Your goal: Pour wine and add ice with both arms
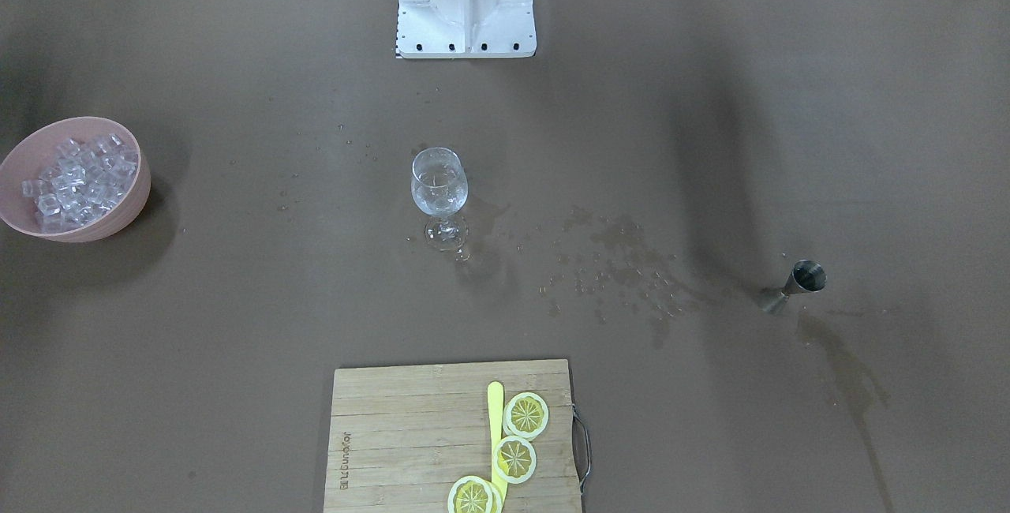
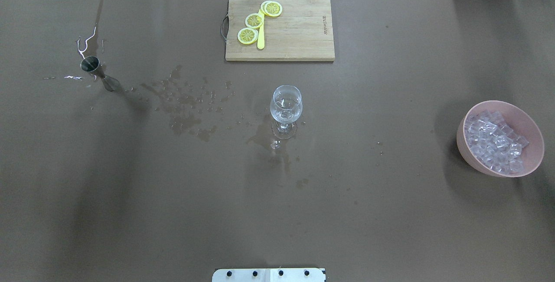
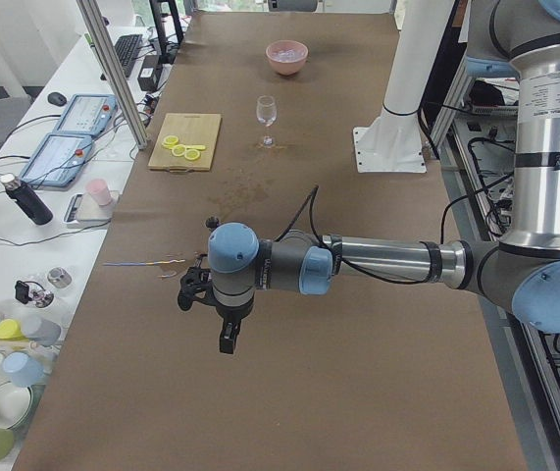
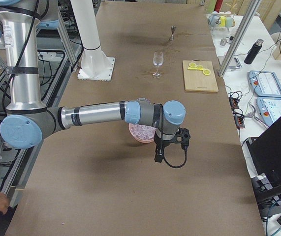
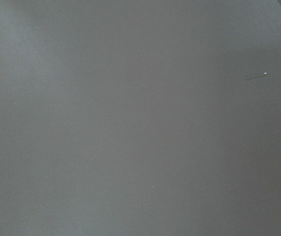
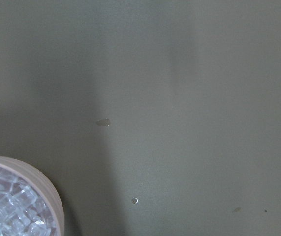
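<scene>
Opposed steep views — shared ice (image 1: 77, 180)

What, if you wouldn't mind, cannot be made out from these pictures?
- Jigger: its inside is too small and dark to show any liquid.
- Wine glass: contents unclear, clear on clear.
- Pink bowl: largely hidden by the right arm in the exterior right view.

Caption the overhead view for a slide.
Wine glass centred on the table, jigger on the robot's left, pink bowl of ice on its right, lemon slices on the far cutting board.
</scene>
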`<state>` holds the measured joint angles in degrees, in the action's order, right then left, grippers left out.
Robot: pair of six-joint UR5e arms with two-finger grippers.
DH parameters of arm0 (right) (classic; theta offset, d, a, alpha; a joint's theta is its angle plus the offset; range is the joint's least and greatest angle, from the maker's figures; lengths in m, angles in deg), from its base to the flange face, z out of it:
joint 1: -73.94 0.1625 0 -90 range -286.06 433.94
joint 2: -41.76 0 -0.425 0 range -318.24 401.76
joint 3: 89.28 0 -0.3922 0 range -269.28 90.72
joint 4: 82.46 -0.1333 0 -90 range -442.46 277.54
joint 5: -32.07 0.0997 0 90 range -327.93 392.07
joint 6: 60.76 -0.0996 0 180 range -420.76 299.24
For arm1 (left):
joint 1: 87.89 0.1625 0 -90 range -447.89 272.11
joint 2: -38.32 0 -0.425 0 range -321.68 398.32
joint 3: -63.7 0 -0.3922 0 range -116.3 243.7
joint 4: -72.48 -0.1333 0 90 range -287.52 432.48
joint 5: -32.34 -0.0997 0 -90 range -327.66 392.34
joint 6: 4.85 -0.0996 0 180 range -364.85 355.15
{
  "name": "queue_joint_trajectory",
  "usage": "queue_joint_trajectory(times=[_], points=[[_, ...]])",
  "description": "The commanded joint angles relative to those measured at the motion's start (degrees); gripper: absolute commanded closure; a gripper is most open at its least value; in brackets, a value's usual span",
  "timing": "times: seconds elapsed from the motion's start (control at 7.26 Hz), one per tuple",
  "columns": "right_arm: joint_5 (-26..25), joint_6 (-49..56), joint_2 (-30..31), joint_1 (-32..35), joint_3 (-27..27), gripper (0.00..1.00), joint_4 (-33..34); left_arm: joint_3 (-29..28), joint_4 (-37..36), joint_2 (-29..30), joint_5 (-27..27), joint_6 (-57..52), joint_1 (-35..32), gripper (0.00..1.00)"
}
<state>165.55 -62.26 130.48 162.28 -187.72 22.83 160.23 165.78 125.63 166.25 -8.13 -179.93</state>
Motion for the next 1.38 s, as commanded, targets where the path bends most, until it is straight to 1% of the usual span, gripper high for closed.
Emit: queue_joint_trajectory(times=[0.0, 0.14, 0.28, 0.55, 0.69, 0.96, 1.1, 1.24], points=[[-0.14, 0.00, -0.04, 0.00, 0.00, 0.00, 0.00, 0.77, -0.05, 1.54, 2.58, 1.34, 0.02, 0.02], [-0.23, 0.00, -0.04, 0.00, 0.00, 0.00, 0.00, 1.03, -0.14, 2.07, 2.50, 1.61, 0.19, 0.02], [-0.32, 0.09, -0.13, 0.00, 0.00, 0.00, 0.00, 3.38, -0.40, 2.42, 2.41, 5.27, 1.41, 0.02], [-0.32, 0.18, -0.39, 0.00, -0.87, 0.00, 0.09, 13.37, -0.14, 2.51, 2.32, 23.51, 5.62, 0.02], [-0.41, 0.18, -0.39, 0.00, -1.49, 0.00, 0.17, 17.42, 0.03, 2.51, 1.88, 29.33, 8.77, 0.02], [-0.67, 0.62, -0.22, 0.00, -1.14, 0.00, 0.18, 22.80, 3.01, 2.25, -5.90, 38.65, 15.88, 0.02], [-0.67, 0.53, -0.21, -0.18, -1.14, 0.00, 0.26, 24.13, 9.72, 1.99, -11.86, 49.15, 20.80, 0.02], [-0.06, -0.08, -0.48, -0.18, -1.49, 0.00, 0.26, 24.14, 16.40, 0.68, -17.66, 58.39, 26.41, 0.02]])
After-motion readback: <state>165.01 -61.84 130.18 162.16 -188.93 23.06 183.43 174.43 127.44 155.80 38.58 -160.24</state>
